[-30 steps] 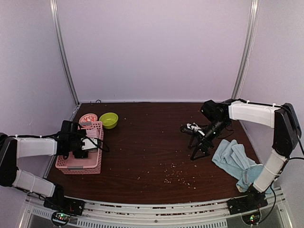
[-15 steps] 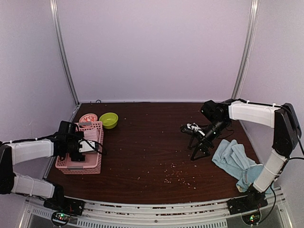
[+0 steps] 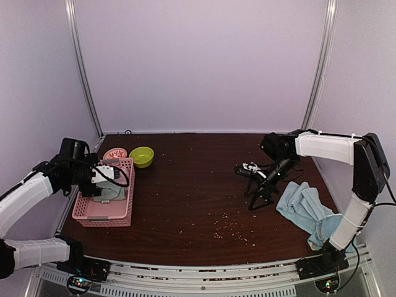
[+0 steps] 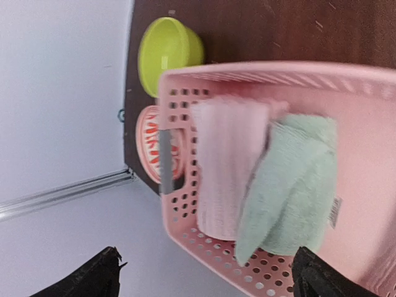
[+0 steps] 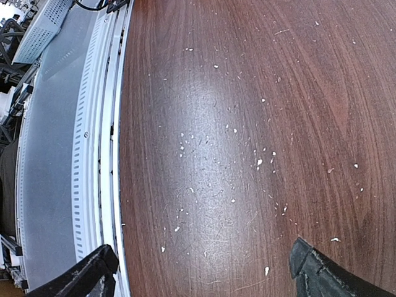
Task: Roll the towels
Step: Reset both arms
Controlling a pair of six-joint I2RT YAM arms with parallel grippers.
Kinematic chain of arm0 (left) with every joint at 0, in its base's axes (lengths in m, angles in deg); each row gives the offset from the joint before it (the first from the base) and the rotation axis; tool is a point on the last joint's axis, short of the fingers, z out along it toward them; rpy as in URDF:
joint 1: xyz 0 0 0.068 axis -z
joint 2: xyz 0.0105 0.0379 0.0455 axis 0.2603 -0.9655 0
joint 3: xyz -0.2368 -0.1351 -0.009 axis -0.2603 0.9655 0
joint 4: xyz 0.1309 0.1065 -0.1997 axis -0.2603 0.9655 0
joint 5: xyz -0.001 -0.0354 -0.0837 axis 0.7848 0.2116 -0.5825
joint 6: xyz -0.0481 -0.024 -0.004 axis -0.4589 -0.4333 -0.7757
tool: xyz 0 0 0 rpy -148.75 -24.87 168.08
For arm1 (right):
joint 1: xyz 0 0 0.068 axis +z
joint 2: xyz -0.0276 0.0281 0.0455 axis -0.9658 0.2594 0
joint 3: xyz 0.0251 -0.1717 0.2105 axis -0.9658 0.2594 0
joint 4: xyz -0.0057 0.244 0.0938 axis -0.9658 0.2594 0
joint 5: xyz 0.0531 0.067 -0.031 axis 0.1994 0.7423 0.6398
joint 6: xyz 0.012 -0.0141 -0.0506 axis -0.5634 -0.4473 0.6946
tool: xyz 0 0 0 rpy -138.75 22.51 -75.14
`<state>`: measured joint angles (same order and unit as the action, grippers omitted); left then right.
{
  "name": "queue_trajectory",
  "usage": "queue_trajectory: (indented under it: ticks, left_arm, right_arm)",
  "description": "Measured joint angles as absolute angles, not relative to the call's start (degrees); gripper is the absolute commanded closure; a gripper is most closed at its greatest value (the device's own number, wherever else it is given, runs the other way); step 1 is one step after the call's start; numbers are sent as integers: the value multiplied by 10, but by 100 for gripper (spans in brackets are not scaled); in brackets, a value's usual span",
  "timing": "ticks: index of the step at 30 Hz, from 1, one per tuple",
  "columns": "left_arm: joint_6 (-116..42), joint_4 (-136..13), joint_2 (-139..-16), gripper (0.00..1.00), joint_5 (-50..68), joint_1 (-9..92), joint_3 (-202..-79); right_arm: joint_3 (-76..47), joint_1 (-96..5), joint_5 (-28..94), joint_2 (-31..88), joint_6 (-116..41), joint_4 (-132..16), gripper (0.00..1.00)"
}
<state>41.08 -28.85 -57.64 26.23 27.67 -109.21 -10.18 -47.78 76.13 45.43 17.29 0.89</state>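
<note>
As neither arm holds anything, I judge the step in hand to be fetching a towel to roll. Top view: blue towel (image 3: 304,209) (one or several, cannot tell) lies crumpled at the right near edge of the table (image 3: 198,185), just beside the right gripper (image 3: 258,197), which points down at bare wood. The left gripper (image 3: 106,189) hangs over the basket (image 3: 102,219) at far left. To do it well: pinch one corner of the blue towel, drag it to the middle, flatten it fully, then roll from a short edge, keeping the turns tight and even. Left wrist: fingers spread wide, empty. The basket holds a pink towel (image 4: 228,167), seemingly rolled, touching a mint towel (image 4: 291,192) in a looser bundle. Beyond it stand a bowl (image 4: 166,55), apparently empty, and a red-patterned dish (image 4: 147,151), contents not discernible. Right wrist: fingers spread wide, empty, over crumbs (image 5: 260,162) on the wood.
</note>
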Motion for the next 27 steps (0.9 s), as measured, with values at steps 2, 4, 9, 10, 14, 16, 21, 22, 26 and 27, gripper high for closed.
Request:
queue_trajectory:
  ticks: [2, 4, 9, 10, 14, 16, 21, 22, 26, 27]
  left_arm:
    - [361, -294, -581, 2, 257, 277, -1136]
    - [280, -315, -596, 2, 271, 277, -1179]
    - [21, -364, -651, 2, 290, 276, -1284]
    - [-26, -368, -665, 2, 284, 276, -1309]
    - [-164, -406, -705, 2, 237, 276, -1356]
    - [-216, -421, -726, 2, 211, 276, -1360]
    - [-305, -450, -794, 2, 180, 276, -1360]
    - [-314, -453, -808, 2, 177, 277, -1360]
    - [-328, -455, -848, 2, 190, 297, -1364]
    - [-328, -450, -857, 2, 199, 307, -1371]
  right_arm:
    - [-102, -478, 761, 456, 174, 11, 0]
    - [-102, -478, 762, 456, 174, 11, 0]
    - [-110, -478, 761, 456, 165, 8, 0]
    - [-111, -478, 759, 456, 157, 3, 0]
    - [-111, -485, 725, 450, 96, -49, 0]
    - [-111, -499, 696, 439, 47, -89, 0]
    - [-118, -586, 609, 406, -88, -213, 0]
    - [-124, -594, 595, 404, -108, -232, 0]
    - [-163, -691, 561, 404, -192, -292, 0]
    - [-174, -711, 557, 404, -214, -304, 0]
